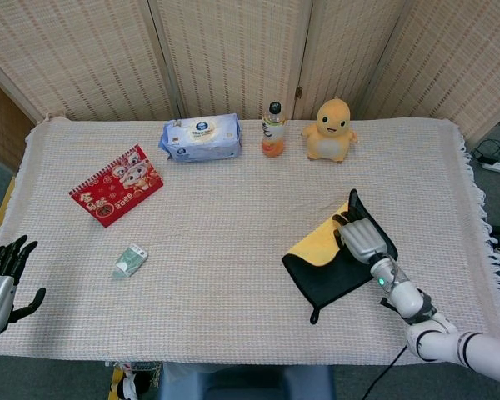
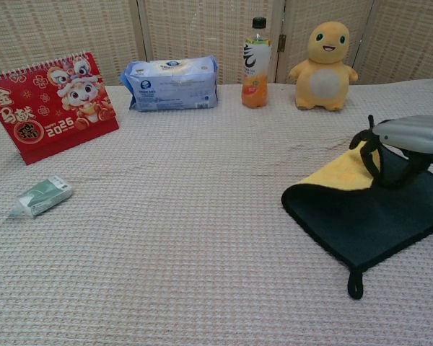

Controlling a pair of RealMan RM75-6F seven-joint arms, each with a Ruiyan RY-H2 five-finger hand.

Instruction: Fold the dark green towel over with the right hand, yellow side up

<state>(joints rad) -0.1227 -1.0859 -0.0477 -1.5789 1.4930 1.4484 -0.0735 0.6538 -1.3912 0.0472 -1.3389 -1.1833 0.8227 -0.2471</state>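
Woven cloth (image 1: 233, 250) carries one calendar (image 1: 115, 184), packet (image 1: 130, 260), wipes pack (image 1: 201, 137), bottle (image 1: 272, 130), duck toy (image 1: 330, 130). Right hand (image 1: 363, 239) pinches towel (image 1: 333, 271); left hand (image 1: 0, 279) spread.

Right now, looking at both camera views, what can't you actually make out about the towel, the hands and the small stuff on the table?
- How the right hand grips the towel: head view, the hand's back covers the fingers.
- Right arm: chest view, cut by the right edge.
- Left hand: head view only, at the left edge; absent from chest view.
- Small green packet: print too small in both views.
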